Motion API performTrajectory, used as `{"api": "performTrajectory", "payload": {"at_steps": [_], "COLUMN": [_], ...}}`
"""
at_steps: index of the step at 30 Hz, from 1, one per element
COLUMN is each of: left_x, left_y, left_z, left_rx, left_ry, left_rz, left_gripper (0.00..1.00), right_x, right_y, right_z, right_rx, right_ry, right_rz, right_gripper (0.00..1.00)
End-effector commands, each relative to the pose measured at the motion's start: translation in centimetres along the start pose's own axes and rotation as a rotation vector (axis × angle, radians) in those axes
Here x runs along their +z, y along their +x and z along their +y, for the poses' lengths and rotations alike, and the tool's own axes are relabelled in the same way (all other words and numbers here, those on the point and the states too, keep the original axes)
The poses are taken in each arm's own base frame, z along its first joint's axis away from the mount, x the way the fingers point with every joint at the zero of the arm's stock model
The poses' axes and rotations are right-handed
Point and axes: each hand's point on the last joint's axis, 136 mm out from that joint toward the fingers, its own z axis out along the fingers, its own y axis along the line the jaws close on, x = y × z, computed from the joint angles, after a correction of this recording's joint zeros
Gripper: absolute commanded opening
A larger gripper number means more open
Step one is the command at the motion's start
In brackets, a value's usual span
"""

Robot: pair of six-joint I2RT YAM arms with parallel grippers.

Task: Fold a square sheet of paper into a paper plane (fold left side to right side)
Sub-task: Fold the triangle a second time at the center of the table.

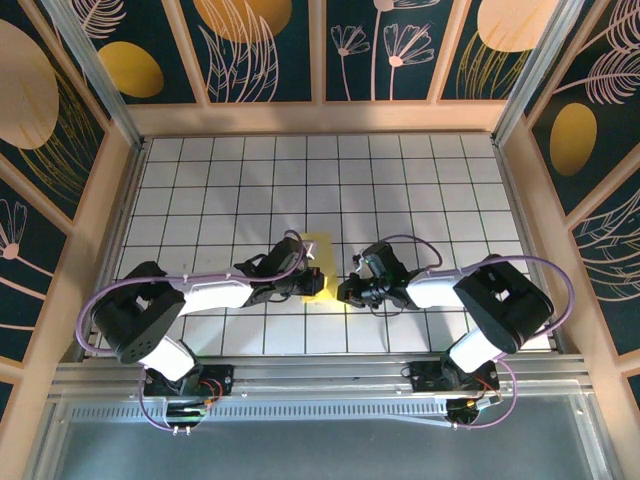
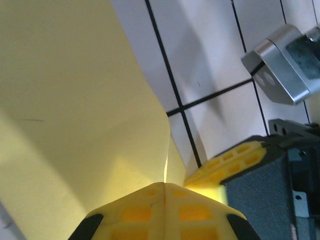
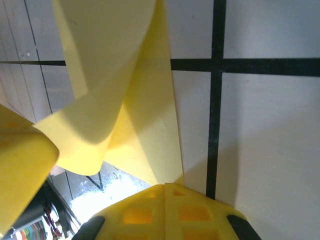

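The square sheet of paper [image 1: 320, 250] lies pale yellow on the grid table between my two grippers. My left gripper [image 1: 312, 283] is shut on its edge; in the left wrist view the sheet [image 2: 75, 100] bends up and runs into the closed seam of the left gripper [image 2: 165, 186]. In the right wrist view the lifted flap [image 3: 100, 50] curls over the flat lower layer [image 3: 150, 135]. My right gripper [image 3: 165, 186] is shut, its tips against that layer's near edge. The two grippers stand close together: the right finger [image 2: 230, 165] and the left finger [image 3: 22, 170] each show in the other's view.
The white tabletop with black grid lines [image 1: 420, 190] is boxed in by wooden rails [image 1: 320, 118] and dark patterned walls. A metal rail [image 1: 320, 375] runs along the near edge by the arm bases. The right arm's grey metal bracket [image 2: 277, 65] hangs just right of the paper.
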Motion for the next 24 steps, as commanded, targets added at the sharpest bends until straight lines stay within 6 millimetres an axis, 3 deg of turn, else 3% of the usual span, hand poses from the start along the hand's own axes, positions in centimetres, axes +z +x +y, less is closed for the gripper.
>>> {"api": "performTrajectory", "payload": {"at_steps": [1, 11, 24], "left_x": [-0.6, -1.0, -0.7], "left_y": [-0.1, -0.5, -1.9], "left_z": [1.6, 4.5, 5.4], "left_rx": [0.012, 0.044, 0.074], "left_ry": [-0.062, -0.186, -0.24], "left_rz": [-0.005, -0.006, -0.029], "left_gripper": [0.0, 0.0, 0.0], "right_x": [0.4, 0.5, 1.1], "right_y": [0.7, 0.9, 0.9], "right_z": [-2.4, -2.8, -3.1], "right_rx": [0.018, 0.016, 0.019], "right_ry": [0.123, 0.148, 0.177], "right_rz": [0.026, 0.034, 0.052], "right_gripper": [0.0, 0.0, 0.0]}}
